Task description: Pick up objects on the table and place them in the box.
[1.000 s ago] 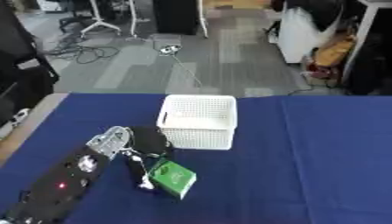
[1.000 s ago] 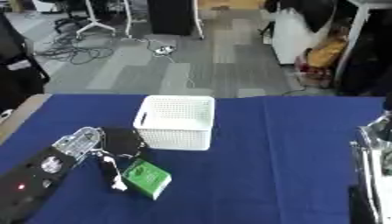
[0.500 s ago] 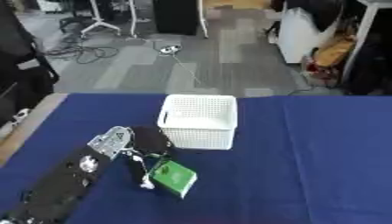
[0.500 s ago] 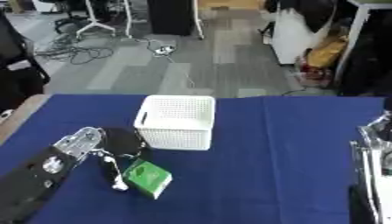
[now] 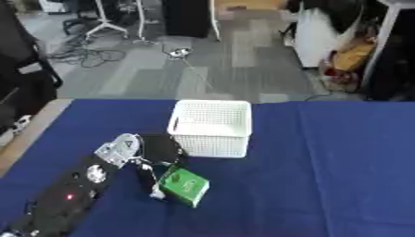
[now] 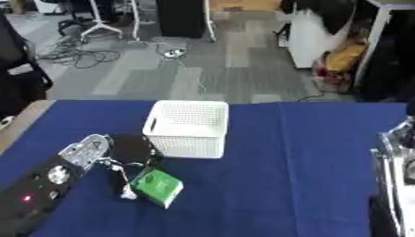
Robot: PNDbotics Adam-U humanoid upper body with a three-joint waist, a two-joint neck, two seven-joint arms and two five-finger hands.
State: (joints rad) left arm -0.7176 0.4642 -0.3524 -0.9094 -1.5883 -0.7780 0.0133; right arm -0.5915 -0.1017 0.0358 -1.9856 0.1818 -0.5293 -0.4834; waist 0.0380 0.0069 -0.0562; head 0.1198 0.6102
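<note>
— Where is the left arm?

— It comes in from the table's near-left corner and runs diagonally up toward the middle. The left hand sits at its end, wrist turned so the silver joint faces up, dark fingers curled downward onto the green box.

— Is it holding it?

— The fingers curl against the green box's left side, touching it; a small white piece shows just below them. The green box lies tilted on the blue cloth, near the table's left side, just in front of the white basket and apart from it.

— And the basket?

— Upright, toward the far edge, left of centre.

— The other hand?

— Only a silver and black part of the right hand shows at the table's right edge; I cannot tell how its fingers stand.

— Any change from a second ago?

— Very little. The left hand stays at the green box, and the box and basket lie where they were.
</note>
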